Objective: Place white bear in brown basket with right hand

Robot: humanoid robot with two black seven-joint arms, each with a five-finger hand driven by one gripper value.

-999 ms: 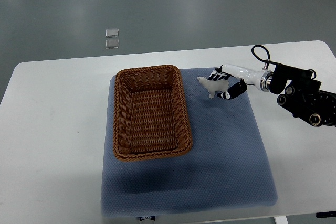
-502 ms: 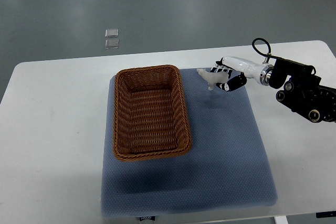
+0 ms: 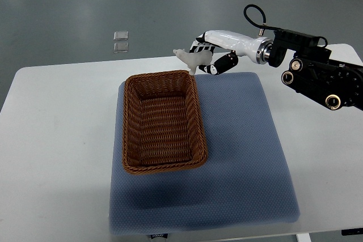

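Observation:
The white bear (image 3: 191, 59) hangs in the air above the far right corner of the brown basket (image 3: 163, 121), head pointing left. My right hand (image 3: 209, 56) is shut on it, its arm reaching in from the right edge. The basket is a rectangular wicker tray with nothing inside, standing on the left half of a blue-grey mat (image 3: 244, 157). The left arm does not show.
The mat lies on a white table (image 3: 57, 140). Two small clear squares (image 3: 121, 42) lie on the grey floor beyond the table's far edge. A wooden object shows at the top right corner.
The right hand has lifted the bear off the mat and carried it up and to the left, from beside the basket's right rim to above its far right corner.

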